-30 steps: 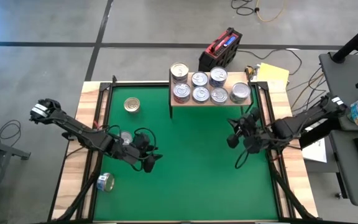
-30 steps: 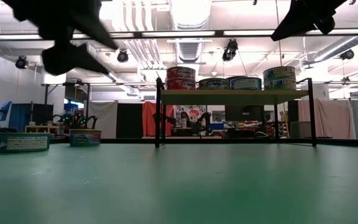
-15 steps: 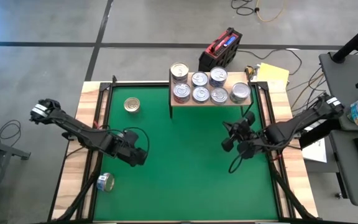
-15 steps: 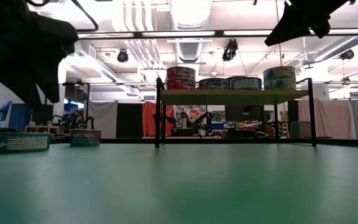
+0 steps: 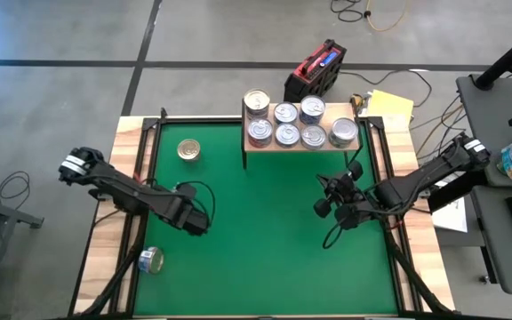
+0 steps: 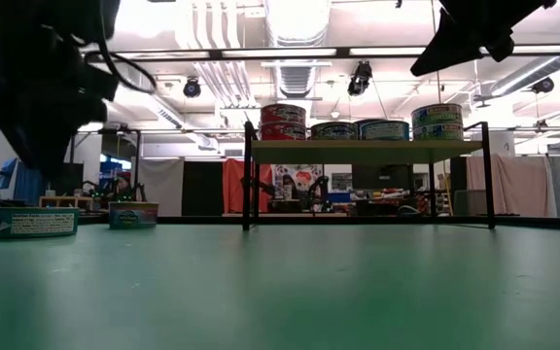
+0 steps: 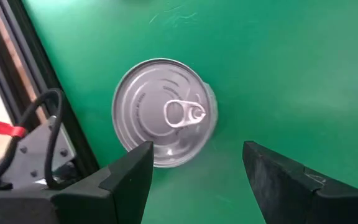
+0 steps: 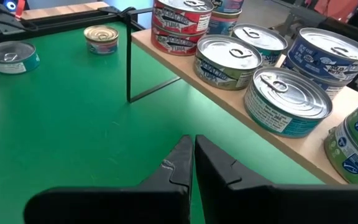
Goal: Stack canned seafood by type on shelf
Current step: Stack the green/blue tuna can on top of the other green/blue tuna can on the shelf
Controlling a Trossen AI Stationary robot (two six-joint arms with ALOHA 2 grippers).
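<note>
Left gripper (image 5: 194,216) at left-centre of the high view, jaws wide, hovering over a silver-topped tin (image 7: 165,112) on the green mat (image 5: 265,249), not touching. Right gripper (image 5: 323,206) at right-centre, pinched shut, empty. Shelf (image 5: 300,145) at upper centre, loaded with tins (image 5: 286,134). Gold-topped tin (image 5: 188,149) upper left; another tin (image 5: 150,260) lower left.

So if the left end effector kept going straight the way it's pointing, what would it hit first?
Most likely the silver-topped can lying flat on the green mat: the open left end effector points down at it, though the can sits slightly off the line between its fingers.
</note>
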